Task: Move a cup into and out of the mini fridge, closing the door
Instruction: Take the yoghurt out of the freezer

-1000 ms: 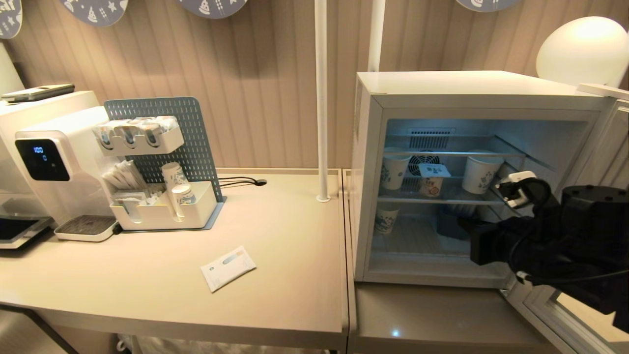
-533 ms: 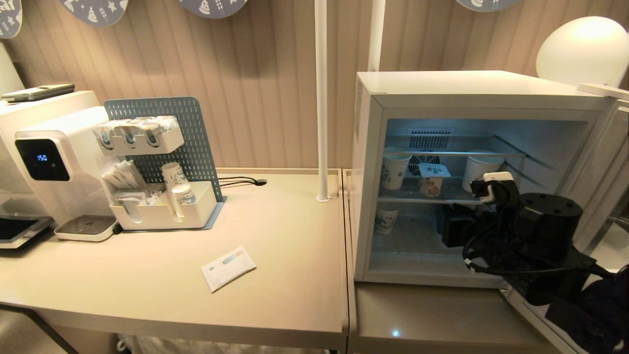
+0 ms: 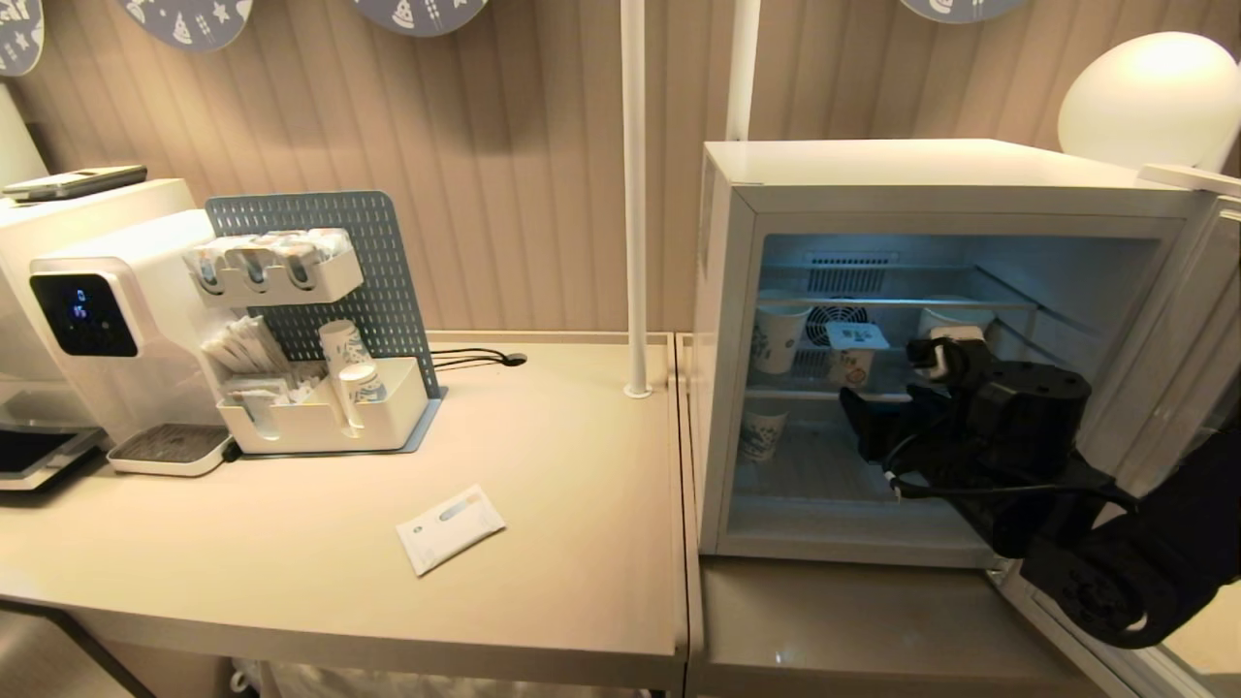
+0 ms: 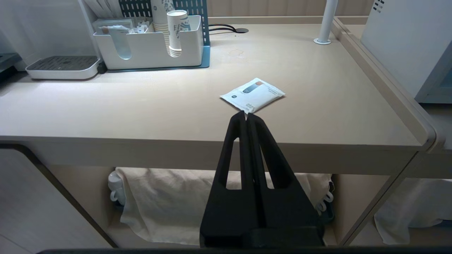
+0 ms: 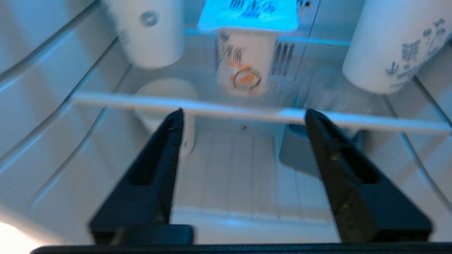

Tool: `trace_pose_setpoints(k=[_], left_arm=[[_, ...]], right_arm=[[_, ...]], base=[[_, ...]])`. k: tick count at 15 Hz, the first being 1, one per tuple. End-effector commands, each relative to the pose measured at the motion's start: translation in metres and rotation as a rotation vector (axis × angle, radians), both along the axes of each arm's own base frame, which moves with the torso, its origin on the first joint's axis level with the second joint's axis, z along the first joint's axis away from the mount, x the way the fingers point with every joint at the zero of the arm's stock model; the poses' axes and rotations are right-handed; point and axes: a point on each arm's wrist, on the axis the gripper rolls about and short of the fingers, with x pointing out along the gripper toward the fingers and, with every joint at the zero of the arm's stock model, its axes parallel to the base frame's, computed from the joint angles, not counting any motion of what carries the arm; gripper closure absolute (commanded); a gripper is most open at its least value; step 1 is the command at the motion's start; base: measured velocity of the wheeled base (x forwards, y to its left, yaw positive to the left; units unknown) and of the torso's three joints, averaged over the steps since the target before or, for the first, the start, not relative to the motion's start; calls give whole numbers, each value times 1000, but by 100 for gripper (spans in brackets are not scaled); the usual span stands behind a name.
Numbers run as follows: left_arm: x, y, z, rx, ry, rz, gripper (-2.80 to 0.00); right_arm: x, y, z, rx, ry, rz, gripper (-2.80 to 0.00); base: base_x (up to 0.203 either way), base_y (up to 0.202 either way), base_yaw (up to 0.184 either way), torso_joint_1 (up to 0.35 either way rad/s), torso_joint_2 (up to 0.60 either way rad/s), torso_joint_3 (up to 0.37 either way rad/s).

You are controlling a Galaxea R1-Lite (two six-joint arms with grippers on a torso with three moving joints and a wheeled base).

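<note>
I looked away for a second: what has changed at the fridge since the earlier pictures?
The right tool has reached further into the boxy white mini fridge, toward the small white tapered yogurt cup on the glass shelf, with its fingers spread and empty. The cup, the paper cups and the open door stayed put; the left tool stays parked and shut.

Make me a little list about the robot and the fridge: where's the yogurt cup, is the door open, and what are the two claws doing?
mini fridge: on the counter, lit inside
door: swung open to the right
cup: on the middle glass shelf, between two taller paper cups, untouched
right gripper: fingers spread wide, inside the fridge, just below and in front of the cup's shelf, empty
left gripper: shut, parked in front of the table edge, near the white packet
</note>
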Motion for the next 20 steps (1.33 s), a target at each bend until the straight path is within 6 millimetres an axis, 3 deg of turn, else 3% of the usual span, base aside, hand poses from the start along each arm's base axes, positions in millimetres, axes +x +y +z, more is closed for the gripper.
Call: trace_pose_setpoints(k=[1,9,16,20], left_arm=[[0,0,0,0,1,-1,0],[0,0,0,-3,0,-1,0],[0,0,0,-5,-2,-1,0],[0,0,0,-8,-6,1,0]], right_arm=[[12,2,-3,2,-8,-8,-280],[52,-3,-14,-1,-6,-52,-280],[75,-4,-6,4,-21,-68,-280],[89,0,-12,0,-8,-68,-280]], base=[[0,0,0,0,0,0],[0,0,0,0,0,0],[0,0,0,0,0,0],[0,0,0,0,0,0]])
